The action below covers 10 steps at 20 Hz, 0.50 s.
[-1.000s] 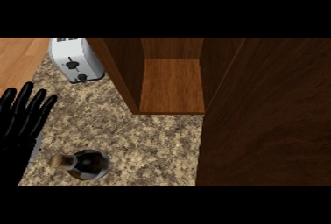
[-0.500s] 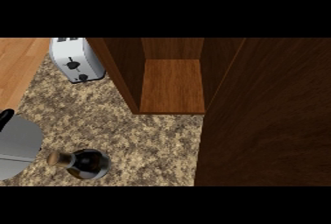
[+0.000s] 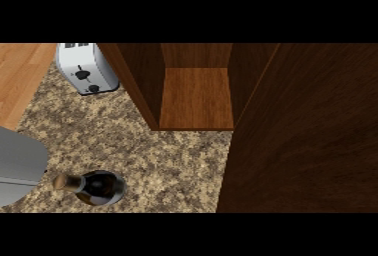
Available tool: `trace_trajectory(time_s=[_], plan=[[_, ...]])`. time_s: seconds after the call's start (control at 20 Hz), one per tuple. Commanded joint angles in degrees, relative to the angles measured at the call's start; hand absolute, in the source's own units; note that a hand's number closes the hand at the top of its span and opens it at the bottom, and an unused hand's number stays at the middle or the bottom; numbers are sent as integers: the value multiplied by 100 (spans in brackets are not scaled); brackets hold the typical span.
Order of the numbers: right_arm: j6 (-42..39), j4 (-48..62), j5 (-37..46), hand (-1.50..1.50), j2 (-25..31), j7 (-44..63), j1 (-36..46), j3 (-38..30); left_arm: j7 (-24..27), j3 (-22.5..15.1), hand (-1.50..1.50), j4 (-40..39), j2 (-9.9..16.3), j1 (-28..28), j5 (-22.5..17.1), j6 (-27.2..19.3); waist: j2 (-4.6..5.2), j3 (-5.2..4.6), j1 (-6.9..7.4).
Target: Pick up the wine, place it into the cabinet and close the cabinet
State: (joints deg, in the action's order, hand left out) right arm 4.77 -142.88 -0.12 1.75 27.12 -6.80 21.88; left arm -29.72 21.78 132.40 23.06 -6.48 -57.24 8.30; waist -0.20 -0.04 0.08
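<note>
The wine bottle (image 3: 97, 188) stands upright on the speckled counter (image 3: 155, 155) at the lower left; I look down on its dark body and its cork (image 3: 68, 182). A grey forearm (image 3: 16, 166) comes in at the left edge, right beside the bottle's neck, and its hand is outside the picture. The wooden cabinet (image 3: 196, 100) stands open at the top middle with a bare shelf inside. Its dark door (image 3: 310, 140) is swung out and fills the right side. No right hand shows.
A silver toaster (image 3: 87, 69) stands at the upper left, just left of the cabinet's side wall. A light wooden surface (image 3: 21, 75) borders the counter at the far left. Granite lies between the bottle and the cabinet's front.
One second ago my left hand stood open at the left edge with fingers up. It has since gone out of the picture, and the grey forearm now lies next to the bottle. The bottle has not moved.
</note>
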Motion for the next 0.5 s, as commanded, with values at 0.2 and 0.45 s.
trace_trajectory(time_s=[0.2,0.45], plan=[[469,-621,728,-150,19,736,432,285,-582,236,-150,355,188,175,-231,-539,2,1,-6],[620,-1138,926,-150,265,942,120,700,-478,220,-150,92,84,138,80,-285,-15,0,-65]])
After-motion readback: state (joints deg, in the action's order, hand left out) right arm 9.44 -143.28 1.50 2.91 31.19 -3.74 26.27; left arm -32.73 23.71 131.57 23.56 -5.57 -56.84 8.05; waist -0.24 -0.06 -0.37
